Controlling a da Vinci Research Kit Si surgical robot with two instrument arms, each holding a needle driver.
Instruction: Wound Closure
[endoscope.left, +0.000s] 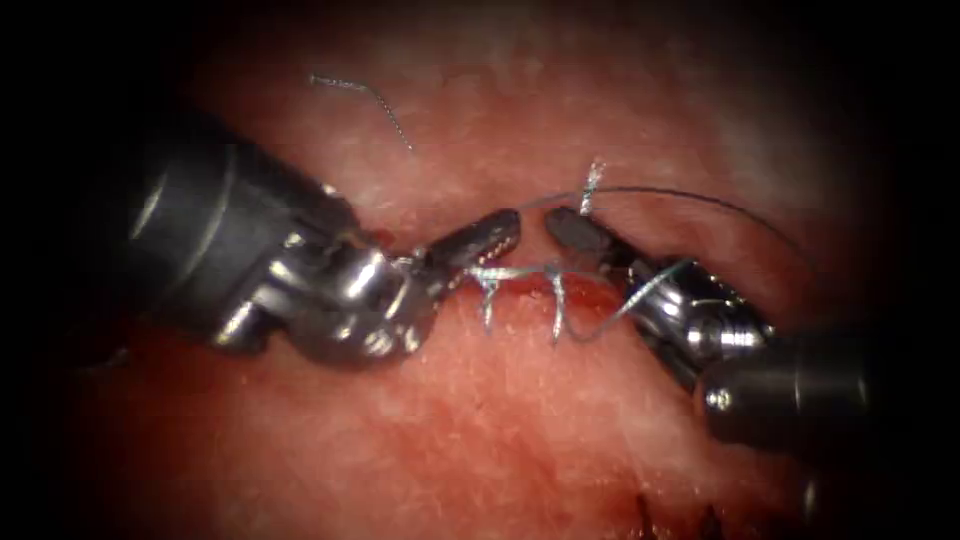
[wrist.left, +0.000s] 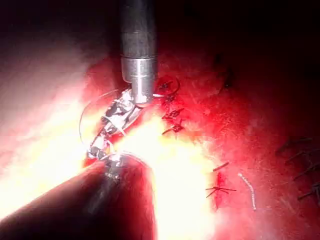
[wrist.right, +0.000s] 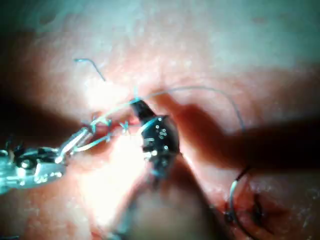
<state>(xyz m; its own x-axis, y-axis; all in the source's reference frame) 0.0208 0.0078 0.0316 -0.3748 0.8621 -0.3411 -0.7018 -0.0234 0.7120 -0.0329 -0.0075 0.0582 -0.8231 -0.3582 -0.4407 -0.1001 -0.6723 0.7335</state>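
Tissue (endoscope.left: 480, 420) pink and wet, left tool (endoscope.left: 495, 235) and right tool (endoscope.left: 570, 228) fingers closed on thread (endoscope.left: 700, 200).

The tissue (endoscope.left: 520, 420) lay pink and moist, its cut (endoscope.left: 520, 275) running crosswise just under both tools' tips. Pale thread (endoscope.left: 700, 203) arched from the right tool's (endoscope.left: 560, 225) tip out over its shaft; knotted thread stubs (endoscope.left: 556, 315) stood upright just below the tips. A loose cut end of thread (endoscope.left: 365, 95) lay well above the left tool (endoscope.left: 500, 232)
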